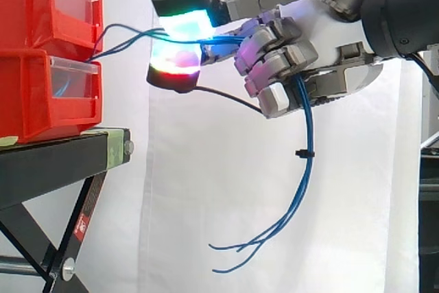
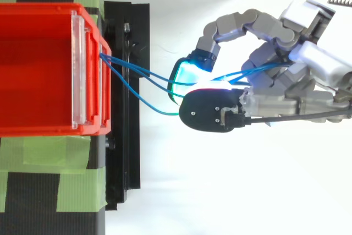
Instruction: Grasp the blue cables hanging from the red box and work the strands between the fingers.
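Hand (image 1: 322,25) pinches blue cables (image 1: 306,128); strands vanish behind curled fingers (image 1: 274,49), into red box (image 2: 33,70).

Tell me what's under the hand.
The blue cables hang loose below the hand, bundled by a black tie, ends splayed. Their run through the curled fingers is covered.

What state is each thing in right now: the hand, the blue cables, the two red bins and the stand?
Hand: shut on the cables, glowing fingertips pinching the strands.
Blue cables: running in loose curves from the bins' front to the hand, free ends dangling below it, bundled by a black tie.
Upper red bin: stacked on the lower one.
Lower red bin: resting on the stand.
Stand: upright, carrying both bins.
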`<state>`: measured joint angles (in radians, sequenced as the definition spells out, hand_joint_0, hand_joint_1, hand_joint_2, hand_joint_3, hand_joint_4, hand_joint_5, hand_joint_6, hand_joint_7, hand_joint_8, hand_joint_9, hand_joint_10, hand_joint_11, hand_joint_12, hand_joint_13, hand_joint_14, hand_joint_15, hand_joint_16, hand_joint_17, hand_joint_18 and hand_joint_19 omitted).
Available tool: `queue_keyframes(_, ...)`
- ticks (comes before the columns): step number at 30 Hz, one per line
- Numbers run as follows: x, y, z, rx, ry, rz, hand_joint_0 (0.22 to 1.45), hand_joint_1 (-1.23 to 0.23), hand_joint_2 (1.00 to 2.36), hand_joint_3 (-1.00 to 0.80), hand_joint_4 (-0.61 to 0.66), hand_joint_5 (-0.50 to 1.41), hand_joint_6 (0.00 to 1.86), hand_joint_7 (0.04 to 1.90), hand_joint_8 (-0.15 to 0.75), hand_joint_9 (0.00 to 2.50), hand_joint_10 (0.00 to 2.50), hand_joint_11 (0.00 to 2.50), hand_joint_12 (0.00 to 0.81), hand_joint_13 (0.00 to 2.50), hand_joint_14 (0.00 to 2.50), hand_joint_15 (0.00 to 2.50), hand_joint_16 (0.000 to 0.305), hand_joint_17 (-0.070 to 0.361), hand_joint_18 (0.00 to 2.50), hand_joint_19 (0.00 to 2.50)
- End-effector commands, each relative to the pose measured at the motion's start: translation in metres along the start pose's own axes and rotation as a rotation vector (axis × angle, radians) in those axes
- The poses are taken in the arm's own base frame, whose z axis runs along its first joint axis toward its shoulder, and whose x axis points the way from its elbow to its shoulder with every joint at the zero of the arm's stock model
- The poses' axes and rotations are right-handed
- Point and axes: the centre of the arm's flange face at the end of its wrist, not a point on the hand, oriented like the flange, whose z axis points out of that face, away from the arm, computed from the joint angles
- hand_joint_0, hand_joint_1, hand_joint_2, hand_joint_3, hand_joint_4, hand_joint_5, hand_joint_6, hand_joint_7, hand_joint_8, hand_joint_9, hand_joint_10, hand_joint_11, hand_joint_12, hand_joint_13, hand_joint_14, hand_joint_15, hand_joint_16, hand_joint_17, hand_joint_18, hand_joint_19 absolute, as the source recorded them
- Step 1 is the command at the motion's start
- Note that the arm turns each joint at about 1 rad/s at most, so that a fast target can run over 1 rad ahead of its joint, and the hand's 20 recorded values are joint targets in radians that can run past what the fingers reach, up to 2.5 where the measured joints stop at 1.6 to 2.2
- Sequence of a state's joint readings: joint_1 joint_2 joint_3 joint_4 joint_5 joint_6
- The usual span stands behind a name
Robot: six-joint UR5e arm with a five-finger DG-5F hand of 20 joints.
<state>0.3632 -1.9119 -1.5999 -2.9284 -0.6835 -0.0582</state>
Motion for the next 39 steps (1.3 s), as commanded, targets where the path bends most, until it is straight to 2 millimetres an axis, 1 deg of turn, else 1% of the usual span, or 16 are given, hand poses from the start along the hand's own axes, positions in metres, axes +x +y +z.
queue_keyframes(1,-0.0001,0.0003,-0.0002,0.000,-0.001,0.000,0.67,-0.47,1.90,-0.24,0.09,0.17,1.12,1.40,0.445,1.77,2.50,2.50,0.688,2.06,2.50,1.81,0.238,0.178,2.50,0.72)
queue_keyframes(2,-0.0008,0.0002,0.0003,0.000,-0.002,0.000,0.67,-0.40,1.84,-0.27,0.16,0.26,0.88,1.27,0.445,1.77,2.50,2.50,0.688,2.06,2.50,1.81,0.238,0.178,2.50,0.72)
queue_keyframes(3,-0.0001,0.0003,-0.0002,0.000,-0.001,0.000,0.70,-0.40,1.72,-0.25,0.17,0.45,0.35,1.46,0.445,1.77,2.50,2.50,0.688,2.06,2.50,1.81,0.238,0.178,2.50,0.72)
queue_keyframes(5,-0.0005,-0.0006,0.0005,0.001,-0.002,0.001,0.85,-0.49,1.38,-0.12,0.27,0.59,0.01,1.51,0.445,1.77,2.50,2.50,0.688,2.06,2.50,1.81,0.238,0.178,2.50,0.72)
queue_keyframes(7,-0.0001,0.0003,-0.0002,0.000,-0.001,0.002,1.11,-0.63,1.00,0.07,0.28,0.60,0.02,1.37,0.445,1.77,2.50,2.50,0.688,2.06,2.50,1.81,0.238,0.178,2.50,0.72)
queue_keyframes(16,-0.0012,-0.0001,0.0000,0.003,-0.002,-0.002,1.27,-0.67,1.02,-0.13,0.16,0.73,0.01,1.55,0.445,1.77,2.50,2.50,0.688,2.06,2.50,1.81,0.238,0.178,2.50,0.72)
queue_keyframes(18,-0.0012,-0.0001,0.0000,0.003,-0.002,-0.002,1.24,-0.74,1.02,-0.17,0.14,0.29,0.94,1.22,0.445,1.77,2.50,2.50,0.688,2.06,2.50,1.81,0.238,0.178,2.50,0.72)
queue_keyframes(22,-0.0012,-0.0001,0.0000,0.003,-0.002,-0.003,1.04,-0.84,1.02,-0.19,0.21,-0.07,1.36,1.09,0.445,1.77,2.50,2.50,0.688,2.06,2.50,1.81,0.238,0.178,2.50,0.72)
queue_keyframes(25,-0.0012,-0.0001,0.0000,0.003,-0.002,-0.003,0.92,-0.85,1.02,-0.52,0.18,-0.08,1.43,1.12,0.445,1.77,2.50,2.50,0.688,2.06,2.50,1.81,0.238,0.178,2.50,0.72)
queue_keyframes(29,-0.0012,-0.0001,0.0000,0.003,-0.002,-0.003,1.11,-0.84,1.00,-0.05,-0.04,-0.04,1.41,1.37,0.445,1.77,2.50,2.50,0.688,2.06,2.50,1.81,0.238,0.178,2.50,0.72)
queue_keyframes(30,-0.0012,-0.0001,0.0000,0.003,-0.002,-0.003,1.22,-0.79,1.09,-0.02,-0.03,0.08,1.26,1.54,0.445,1.77,2.50,2.50,0.688,2.06,2.50,1.81,0.238,0.178,2.50,0.72)
queue_keyframes(32,-0.0020,-0.0002,0.0004,0.003,-0.003,-0.003,1.26,-0.68,1.01,-0.06,0.11,0.48,0.65,1.42,0.445,1.77,2.50,2.50,0.688,2.06,2.50,1.81,0.238,0.178,2.50,0.72)
queue_keyframes(33,-0.0012,-0.0001,0.0000,0.003,-0.002,-0.003,1.21,-0.68,1.01,-0.06,0.18,0.66,0.15,1.57,0.445,1.77,2.50,2.50,0.688,2.06,2.50,1.81,0.238,0.178,2.50,0.72)
queue_keyframes(34,-0.0009,-0.0009,0.0002,0.004,-0.002,-0.004,1.18,-0.69,1.00,-0.04,0.23,0.67,0.01,1.57,0.445,1.77,2.50,2.50,0.688,2.06,2.50,1.81,0.238,0.178,2.50,0.72)
queue_keyframes(36,-0.0012,-0.0001,0.0000,0.003,-0.002,-0.003,0.97,-0.63,1.35,-0.11,0.29,0.68,0.02,1.33,0.445,1.77,2.50,2.50,0.688,2.06,2.50,1.81,0.238,0.178,2.50,0.72)
queue_keyframes(39,-0.0020,-0.0002,0.0004,0.003,-0.003,-0.003,0.75,-0.56,1.51,-0.23,0.34,0.64,0.02,1.17,0.445,1.77,2.50,2.50,0.688,2.06,2.50,1.81,0.238,0.178,2.50,0.72)
